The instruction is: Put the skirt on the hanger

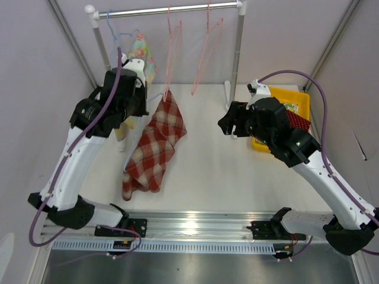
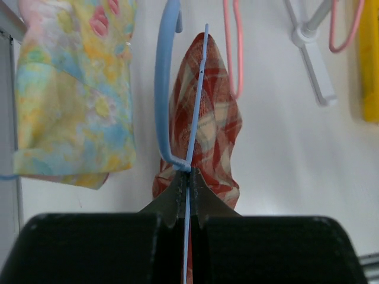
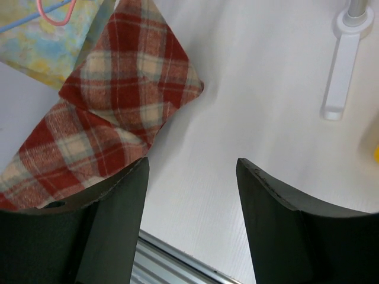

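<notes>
The red plaid skirt (image 1: 157, 142) hangs along both arms of a thin blue hanger (image 2: 192, 118), its lower part in the air above the white table. My left gripper (image 2: 188, 177) is shut on the blue hanger's neck just under its hook (image 2: 164, 77); in the top view it (image 1: 142, 100) sits left of the skirt's top. The skirt also shows behind the hanger in the left wrist view (image 2: 210, 118). My right gripper (image 3: 192, 171) is open and empty above bare table, to the right of the skirt (image 3: 112, 118); in the top view it (image 1: 228, 124) is mid-right.
A garment rack (image 1: 172, 9) stands at the back with two pink hangers (image 1: 204, 44) and a floral garment (image 1: 142, 53) on a blue hanger. The rack's white foot (image 3: 340, 83) is right of centre. A yellow bin (image 1: 290, 109) with red cloth sits at right.
</notes>
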You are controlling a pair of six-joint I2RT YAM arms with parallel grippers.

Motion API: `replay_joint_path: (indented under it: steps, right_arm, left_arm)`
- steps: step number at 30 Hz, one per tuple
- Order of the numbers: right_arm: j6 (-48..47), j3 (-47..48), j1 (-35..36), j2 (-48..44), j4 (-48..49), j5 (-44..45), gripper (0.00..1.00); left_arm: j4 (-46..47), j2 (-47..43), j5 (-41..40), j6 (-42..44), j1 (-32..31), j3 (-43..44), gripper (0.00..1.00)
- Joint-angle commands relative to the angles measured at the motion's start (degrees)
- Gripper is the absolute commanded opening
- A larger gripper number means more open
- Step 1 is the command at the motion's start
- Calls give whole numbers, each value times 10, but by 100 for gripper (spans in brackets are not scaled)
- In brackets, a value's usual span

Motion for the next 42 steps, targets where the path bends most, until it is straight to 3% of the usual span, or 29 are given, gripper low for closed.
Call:
replay_joint_path:
  steps: [1, 10, 14, 27, 42]
  right_arm:
    - [-16, 23, -12, -21, 0, -9, 66]
    - [-29, 22, -39, -46, -20, -12, 67]
    - [-34, 14, -47, -59, -22, -11, 67]
    - [-45, -17, -75, -93, -15, -12, 67]
    - [-73, -42, -90, -108, 31, -16, 67]
  left_arm:
    - [33, 40, 1, 24, 33, 90, 0]
    - [32, 164, 20, 44, 65, 248, 0]
    - [52, 188, 8, 44, 84, 278, 0]
    - [202, 192, 91, 67, 149, 266, 0]
    - [306, 235, 101, 87, 168, 267, 0]
